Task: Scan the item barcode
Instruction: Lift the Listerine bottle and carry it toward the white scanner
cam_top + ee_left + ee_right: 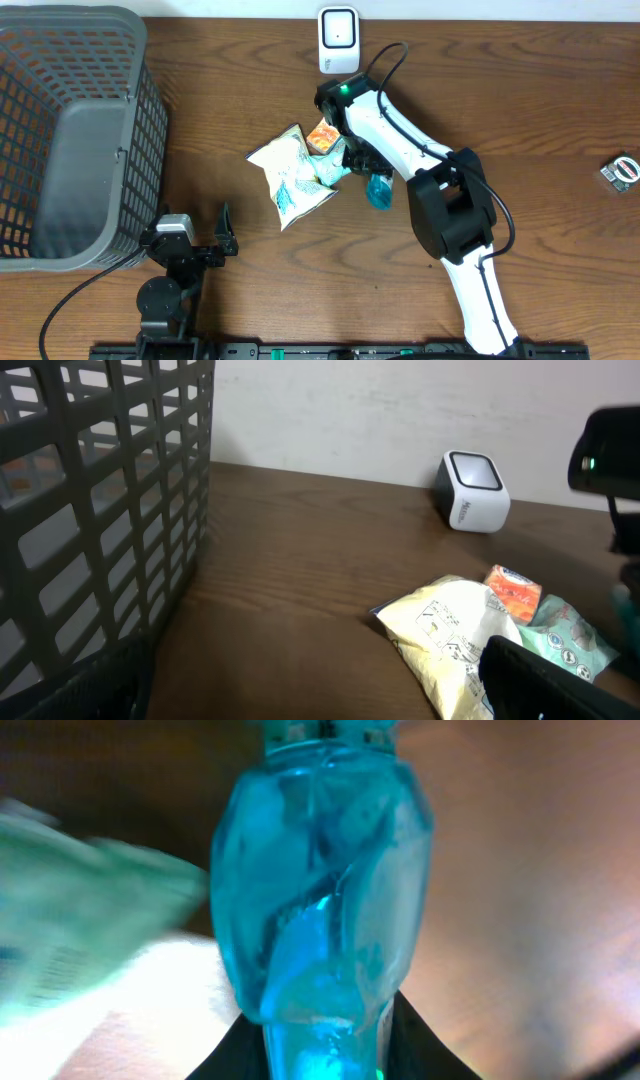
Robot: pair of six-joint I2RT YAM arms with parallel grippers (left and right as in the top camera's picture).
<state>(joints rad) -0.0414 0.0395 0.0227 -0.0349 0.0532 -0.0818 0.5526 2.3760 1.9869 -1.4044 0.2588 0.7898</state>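
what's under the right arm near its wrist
A blue bottle beside a green packet and an orange packet. The right arm covers the bottle's upper end and part of the green packet.

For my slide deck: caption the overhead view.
Right end effector holds a blue bottle beside snack packets, near the white scanner.

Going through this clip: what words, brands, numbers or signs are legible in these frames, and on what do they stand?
Nothing can be read with certainty.
white scanner: faint lettering on its side, too small to read.
pale yellow bag: dark print, too small.
orange packet: print, blurred.
green packet: small round symbols, unreadable.
blue bottle: no legible label in view.
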